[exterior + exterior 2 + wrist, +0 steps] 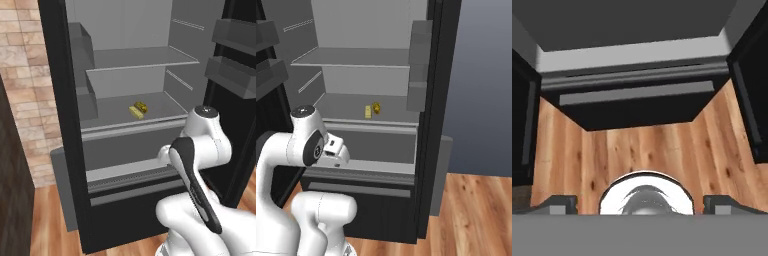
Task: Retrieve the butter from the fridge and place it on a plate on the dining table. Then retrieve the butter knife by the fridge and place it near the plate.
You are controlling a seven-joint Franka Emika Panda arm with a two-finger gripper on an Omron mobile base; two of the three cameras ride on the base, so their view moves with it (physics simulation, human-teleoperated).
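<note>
Hand view looks down past the gripper [640,205], whose two dark fingertips [558,205] sit far apart at the lower corners, spread wide and released with nothing between them. Beyond the fingertips lies a light wooden floor [647,145], and farther on the black lower drawer front [637,107] of the fridge [632,65] with a grey ledge above it; black door edges flank the fingers on either side. From the left base view, the fridge [65,125] stands with both doors swung open, showing a grey shelved inside. On the lower shelf [160,107] the butter [135,112], a small pale-yellow stick, lies just beside a darker golden-brown lump [141,106], the two touching or nearly so; I cannot tell which. Both rest well above and beyond the fingers, untouched. The right base view shows the same pair from the other side: the butter [368,112] to the left, the lump [376,107] to its right, near the front edge of the shelf [341,107]. The white arm [200,150] is folded in front of the fridge's lower part, and door bins [235,75] hang on the right door. A brick wall [25,75] shows to the left of the fridge.
</note>
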